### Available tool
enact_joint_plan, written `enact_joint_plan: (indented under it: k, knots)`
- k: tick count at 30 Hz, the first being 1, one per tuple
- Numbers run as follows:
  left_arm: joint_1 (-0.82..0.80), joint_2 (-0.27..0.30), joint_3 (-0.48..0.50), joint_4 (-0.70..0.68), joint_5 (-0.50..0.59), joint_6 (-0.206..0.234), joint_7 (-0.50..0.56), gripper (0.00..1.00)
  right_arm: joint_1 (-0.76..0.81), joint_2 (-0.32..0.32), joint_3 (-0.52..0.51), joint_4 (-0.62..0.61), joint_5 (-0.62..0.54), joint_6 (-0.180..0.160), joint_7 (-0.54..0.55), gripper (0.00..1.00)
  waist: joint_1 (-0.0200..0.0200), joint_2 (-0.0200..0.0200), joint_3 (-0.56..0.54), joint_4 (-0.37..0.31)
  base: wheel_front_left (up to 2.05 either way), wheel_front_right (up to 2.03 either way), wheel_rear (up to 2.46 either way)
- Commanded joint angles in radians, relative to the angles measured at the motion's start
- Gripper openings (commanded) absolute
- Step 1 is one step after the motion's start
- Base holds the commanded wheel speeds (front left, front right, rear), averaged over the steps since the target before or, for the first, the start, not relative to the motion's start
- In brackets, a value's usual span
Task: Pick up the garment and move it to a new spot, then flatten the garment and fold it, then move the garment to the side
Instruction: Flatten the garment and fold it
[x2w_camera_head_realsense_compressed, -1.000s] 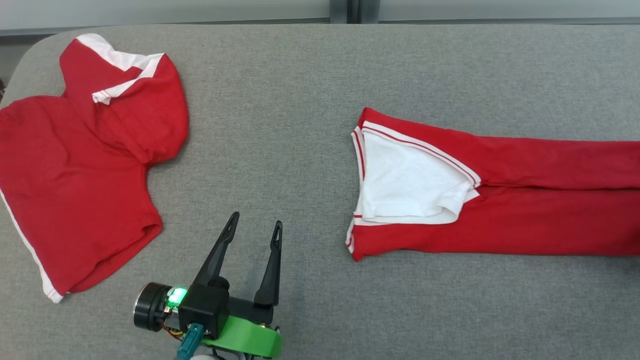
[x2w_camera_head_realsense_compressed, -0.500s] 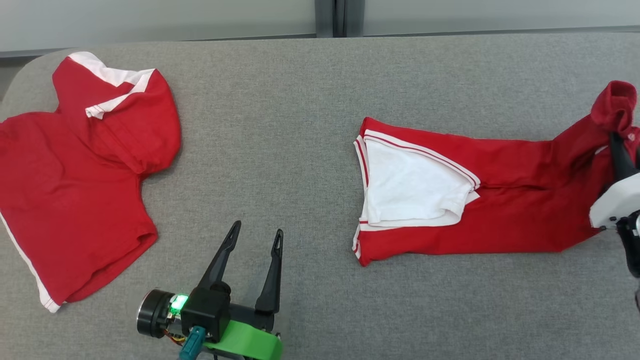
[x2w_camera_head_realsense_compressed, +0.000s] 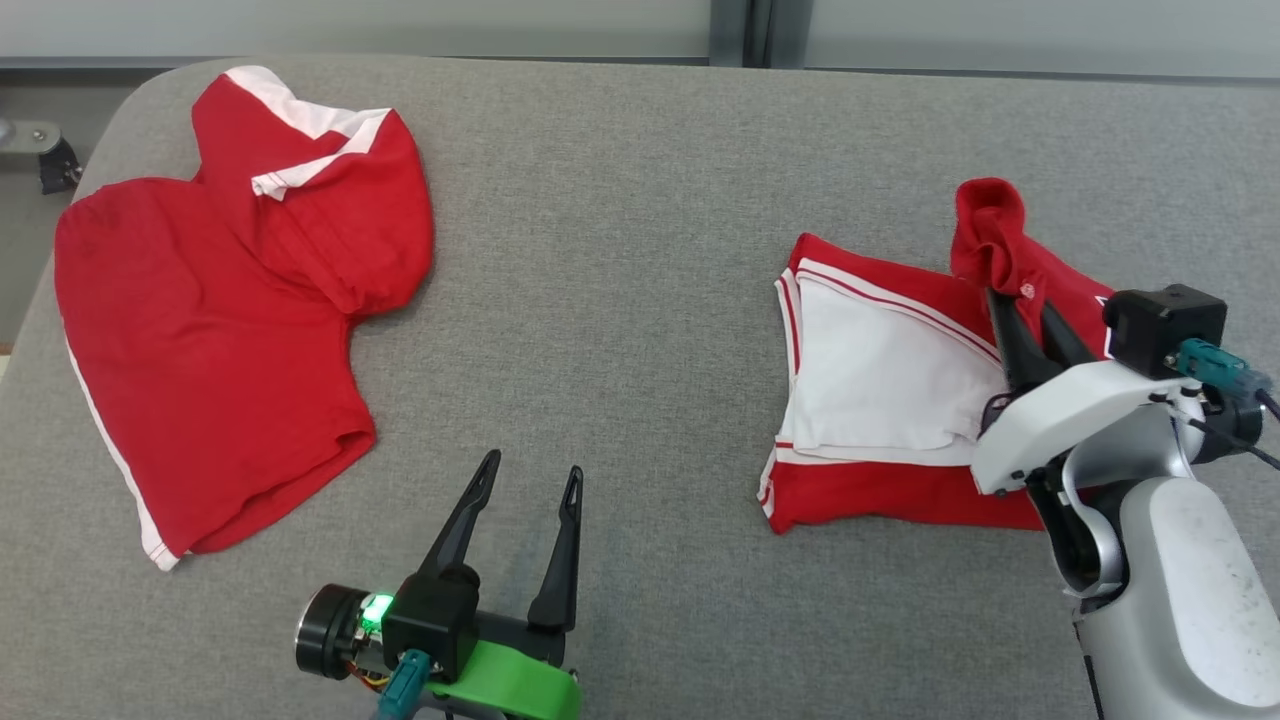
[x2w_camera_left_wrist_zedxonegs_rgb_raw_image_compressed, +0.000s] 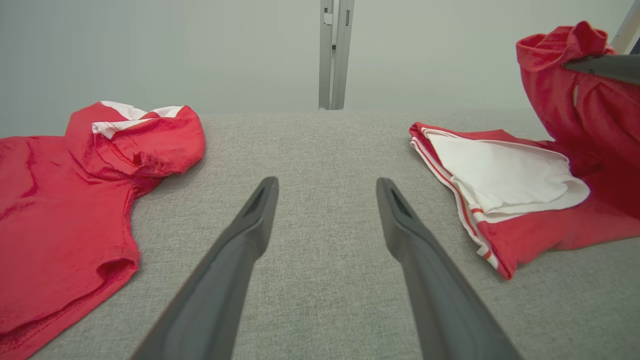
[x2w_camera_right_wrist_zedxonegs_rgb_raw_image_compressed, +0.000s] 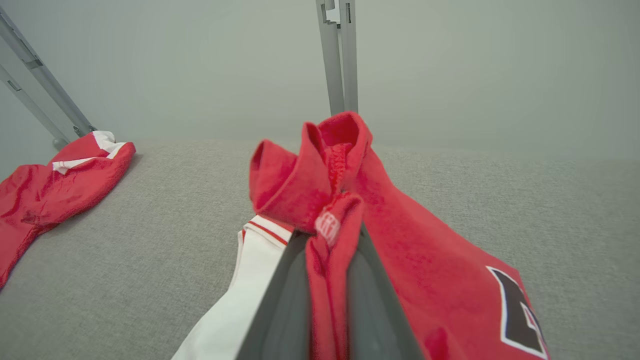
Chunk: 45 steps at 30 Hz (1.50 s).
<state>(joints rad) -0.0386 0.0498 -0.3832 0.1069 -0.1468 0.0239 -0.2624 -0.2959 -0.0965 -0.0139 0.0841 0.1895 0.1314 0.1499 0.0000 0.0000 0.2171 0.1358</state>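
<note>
The garment (x2w_camera_head_realsense_compressed: 900, 495) is red with a white inner panel and lies at the right of the grey surface, its white-trimmed edge facing left. My right gripper (x2w_camera_head_realsense_compressed: 1015, 305) is shut on its bunched red end (x2w_camera_right_wrist_zedxonegs_rgb_raw_image_compressed: 320, 190), held up above the rest of the cloth, which drapes down from the fingers. A black and white patch (x2w_camera_right_wrist_zedxonegs_rgb_raw_image_compressed: 520, 310) shows on the hanging part. In the left wrist view the garment (x2w_camera_left_wrist_zedxonegs_rgb_raw_image_compressed: 500, 175) sits at the right with the lifted end above it. My left gripper (x2w_camera_head_realsense_compressed: 533, 465) stands open near the front edge, over bare surface (x2w_camera_left_wrist_zedxonegs_rgb_raw_image_compressed: 326, 182), holding nothing.
A second red garment (x2w_camera_head_realsense_compressed: 220, 330) with white trim lies spread at the far left (x2w_camera_left_wrist_zedxonegs_rgb_raw_image_compressed: 60, 190). The grey padded surface (x2w_camera_head_realsense_compressed: 620, 300) has bare room between the two garments. A pale wall with a metal post (x2w_camera_left_wrist_zedxonegs_rgb_raw_image_compressed: 335, 50) stands behind.
The head camera has shifted. My right gripper has come into view and carried the garment's right end up and leftward, so the long stretched cloth is now bunched short. The left gripper stays put.
</note>
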Motion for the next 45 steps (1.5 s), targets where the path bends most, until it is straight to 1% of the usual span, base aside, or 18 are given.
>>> enact_joint_plan:
  k: [1, 7, 15, 16, 17, 19, 22, 24, 26, 28, 30, 33, 36, 40, 45]
  knots:
    - [-0.019, 0.002, 0.001, 0.002, -0.007, 0.006, -0.003, 1.00, -0.011, 0.007, 0.012, 0.010, -0.001, -0.001, -0.001, 0.00, 0.0000, 0.0000, 0.008, 0.023, 0.00, 0.00, 0.00]
    - [-0.022, 0.001, -0.016, 0.005, -0.017, 0.016, -0.003, 1.00, -0.040, 0.030, 0.082, 0.095, -0.012, -0.001, -0.022, 0.00, 0.0000, 0.0000, 0.003, 0.052, 0.00, 0.00, 0.00]
    - [-0.022, 0.001, -0.026, 0.009, -0.023, 0.020, -0.003, 1.00, -0.102, 0.043, 0.144, 0.266, -0.005, -0.001, -0.052, 0.00, 0.0000, 0.0000, -0.006, 0.080, 0.00, 0.00, 0.00]
    - [-0.019, 0.001, -0.025, 0.009, -0.023, 0.022, -0.003, 1.00, -0.108, 0.043, 0.146, 0.280, 0.008, -0.001, -0.060, 0.38, 0.0000, 0.0000, -0.007, 0.081, 0.00, 0.00, 0.00]
    - [-0.016, 0.001, -0.024, 0.010, -0.023, 0.023, -0.003, 1.00, -0.112, 0.044, 0.150, 0.287, 0.021, -0.001, -0.066, 1.00, 0.0000, 0.0000, -0.009, 0.080, 0.00, 0.00, 0.00]
    - [-0.007, 0.002, -0.019, 0.011, -0.025, 0.025, -0.003, 1.00, -0.116, 0.045, 0.160, 0.289, 0.065, -0.001, -0.080, 1.00, 0.0000, 0.0000, -0.012, 0.073, 0.00, 0.00, 0.00]
    - [0.002, 0.001, -0.017, 0.012, -0.026, 0.031, -0.003, 1.00, -0.106, 0.043, 0.151, 0.254, 0.086, -0.001, -0.110, 1.00, 0.0000, 0.0000, -0.024, 0.054, 0.00, 0.00, 0.00]
    - [0.008, 0.002, -0.013, 0.012, -0.028, 0.034, -0.003, 1.00, -0.086, 0.031, 0.145, 0.218, 0.088, -0.001, -0.132, 1.00, 0.0000, 0.0000, -0.036, 0.037, 0.00, 0.00, 0.00]
    - [0.014, 0.002, -0.008, 0.009, -0.028, 0.037, -0.003, 1.00, -0.061, -0.008, 0.137, 0.172, 0.079, -0.002, -0.166, 1.00, 0.0000, 0.0000, -0.051, 0.016, 0.00, 0.00, 0.00]
    - [0.019, 0.002, 0.004, 0.005, -0.027, 0.042, -0.003, 1.00, -0.031, -0.032, 0.121, 0.139, 0.091, -0.002, -0.207, 1.00, 0.0000, 0.0000, -0.066, -0.008, 0.00, 0.00, 0.00]
    - [0.028, 0.002, 0.018, 0.003, -0.029, 0.048, -0.003, 1.00, -0.001, -0.074, 0.114, 0.123, 0.074, -0.001, -0.247, 1.00, 0.0000, 0.0000, -0.082, -0.035, 0.00, 0.00, 0.00]
    - [0.034, 0.002, 0.039, -0.006, -0.028, 0.053, -0.003, 1.00, 0.041, -0.102, 0.094, 0.122, 0.066, -0.001, -0.318, 1.00, 0.0000, 0.0000, -0.103, -0.071, 0.00, 0.00, 0.00]
    - [0.043, 0.002, 0.062, -0.022, -0.011, 0.055, -0.003, 1.00, 0.084, -0.113, 0.088, 0.144, 0.044, -0.001, -0.384, 1.00, 0.0000, 0.0000, -0.131, -0.109, 0.00, 0.00, 0.00]
    - [0.068, 0.002, 0.084, -0.039, 0.006, 0.054, -0.003, 1.00, 0.141, -0.099, 0.073, 0.149, 0.010, -0.002, -0.415, 1.00, 0.0000, 0.0000, -0.167, -0.148, 0.00, 0.00, 0.00]
    - [0.102, 0.002, 0.110, -0.059, 0.023, 0.050, -0.003, 1.00, 0.235, -0.063, 0.036, 0.043, -0.015, -0.002, -0.414, 1.00, 0.0000, 0.0000, -0.206, -0.175, 0.00, 0.00, 0.00]
